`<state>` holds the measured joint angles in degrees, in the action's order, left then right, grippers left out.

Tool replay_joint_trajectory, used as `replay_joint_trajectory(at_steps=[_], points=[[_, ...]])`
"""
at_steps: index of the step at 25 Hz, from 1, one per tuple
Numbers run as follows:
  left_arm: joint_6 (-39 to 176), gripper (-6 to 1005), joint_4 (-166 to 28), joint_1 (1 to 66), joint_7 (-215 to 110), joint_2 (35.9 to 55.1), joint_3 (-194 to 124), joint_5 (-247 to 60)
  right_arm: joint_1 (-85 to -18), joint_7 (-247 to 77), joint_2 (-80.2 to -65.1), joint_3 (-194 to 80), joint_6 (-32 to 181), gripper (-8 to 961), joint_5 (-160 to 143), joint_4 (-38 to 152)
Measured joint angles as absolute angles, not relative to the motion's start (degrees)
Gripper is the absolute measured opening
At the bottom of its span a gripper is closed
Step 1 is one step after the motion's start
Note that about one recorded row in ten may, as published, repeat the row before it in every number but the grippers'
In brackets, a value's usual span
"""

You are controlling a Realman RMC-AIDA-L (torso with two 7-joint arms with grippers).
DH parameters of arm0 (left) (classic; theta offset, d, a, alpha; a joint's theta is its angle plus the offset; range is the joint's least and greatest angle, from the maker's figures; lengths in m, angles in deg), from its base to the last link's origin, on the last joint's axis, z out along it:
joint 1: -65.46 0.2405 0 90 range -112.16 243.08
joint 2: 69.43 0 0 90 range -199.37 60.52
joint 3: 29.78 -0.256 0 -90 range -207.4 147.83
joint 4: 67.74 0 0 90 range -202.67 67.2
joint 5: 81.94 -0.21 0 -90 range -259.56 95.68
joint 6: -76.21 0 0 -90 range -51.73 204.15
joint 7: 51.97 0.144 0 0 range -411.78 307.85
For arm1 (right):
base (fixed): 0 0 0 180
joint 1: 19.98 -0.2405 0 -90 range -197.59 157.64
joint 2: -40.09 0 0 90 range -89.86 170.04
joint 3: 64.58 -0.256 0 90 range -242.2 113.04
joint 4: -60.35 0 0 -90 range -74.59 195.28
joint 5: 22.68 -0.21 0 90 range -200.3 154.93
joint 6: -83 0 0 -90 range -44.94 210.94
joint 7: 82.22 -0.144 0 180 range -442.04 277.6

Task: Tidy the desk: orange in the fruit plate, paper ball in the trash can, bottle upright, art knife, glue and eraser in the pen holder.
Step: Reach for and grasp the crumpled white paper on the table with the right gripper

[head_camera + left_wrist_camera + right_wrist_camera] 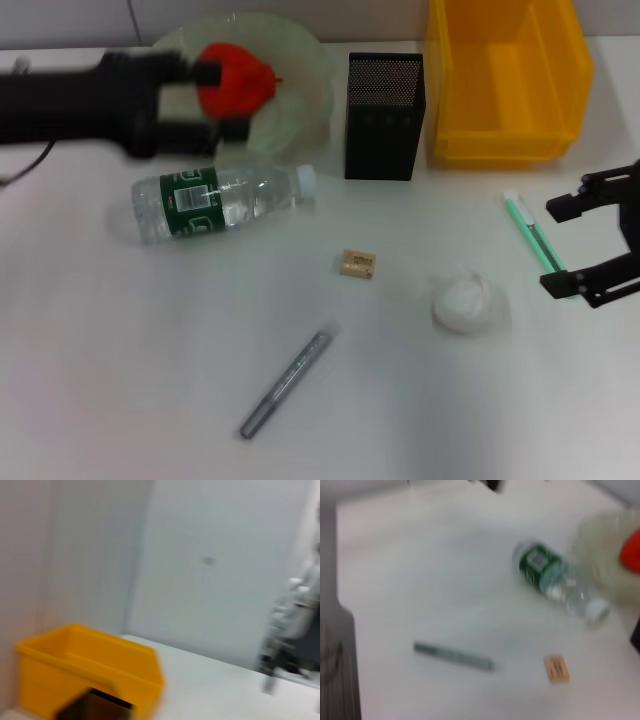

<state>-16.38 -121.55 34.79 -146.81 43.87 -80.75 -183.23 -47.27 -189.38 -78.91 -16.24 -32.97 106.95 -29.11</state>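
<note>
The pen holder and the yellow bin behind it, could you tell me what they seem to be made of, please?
The pen holder looks like black metal mesh, matte: its upper wall shows a fine perforated grid. The yellow bin looks like moulded plastic, smooth and slightly glossy, with thick rounded rims and uniform colour. Both are judged by look only.

Setting. A white bench with a smooth, matte surface fills nearly the whole head view. Along its far edge runs a pale grey wall, crossed by one thin vertical seam near the left. In the left wrist view the same kind of wall rises behind the bench as flat pale panels, with vertical joints between them and a small dark mark at mid-height. Lighting is soft and even; objects cast only faint shadows on the bench.
</note>
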Motion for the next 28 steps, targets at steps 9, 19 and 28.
replay_joint_trajectory(at_steps=[9,19,28], points=[[-26.0,844,-121.9,41.7,-143.2,42.81,-78.8,-182.9,-57.4,-211.3,-78.99,11.2,-31.8,838,127.2,-31.5],[-26.2,839,-120.7,42.7,-140.8,42.81,-77.7,-183.2,-59.9,-223.1,-79.35,29.7,-17.1,836,129.8,-22.1],[-25.8,834,-120.7,42.7,-140.5,42.81,-77.7,-183.2,-61.1,-225.2,-79.39,33.3,-9.0,835,130.9,-15.6]])
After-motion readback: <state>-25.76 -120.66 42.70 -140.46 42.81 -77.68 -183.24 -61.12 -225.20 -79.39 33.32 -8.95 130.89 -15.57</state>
